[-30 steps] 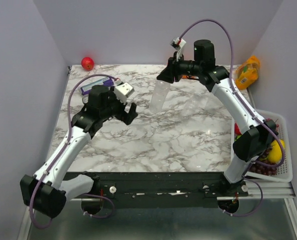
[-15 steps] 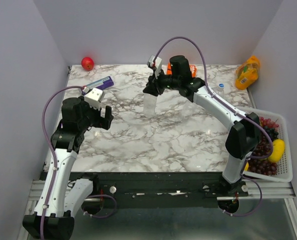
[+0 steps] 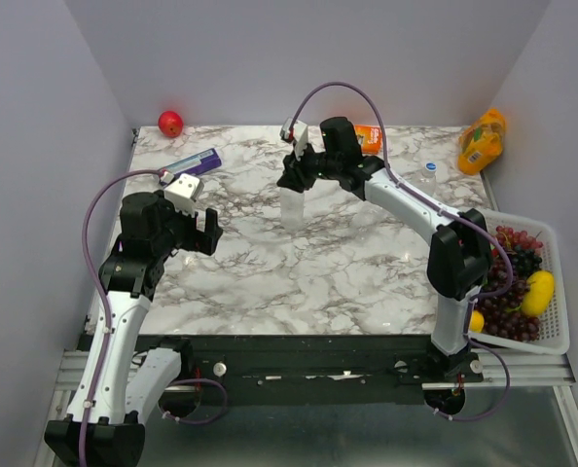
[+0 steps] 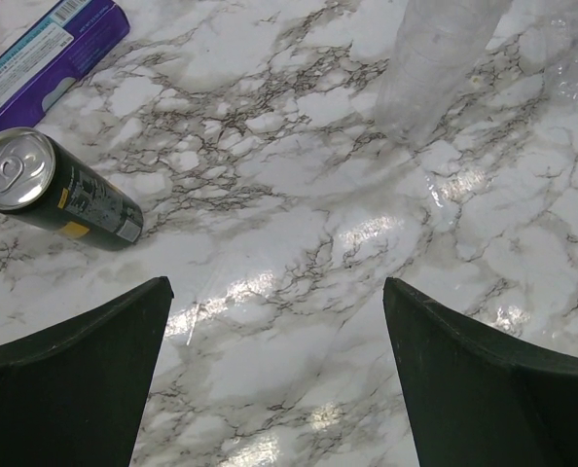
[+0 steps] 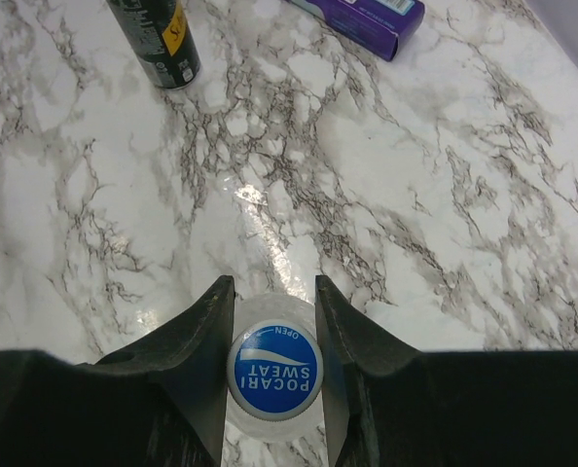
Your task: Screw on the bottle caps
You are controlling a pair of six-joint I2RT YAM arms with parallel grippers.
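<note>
Right fingers (image 5: 203,336) pinch the blue cap (image 5: 275,371) sitting atop the clear bottle (image 3: 292,207), while left fingers (image 4: 70,389) stand spread.

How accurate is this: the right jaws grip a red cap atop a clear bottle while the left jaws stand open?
One error: the cap is blue, not red, per the right wrist view. The right jaws do grip it atop the clear bottle, left jaws open.
</note>
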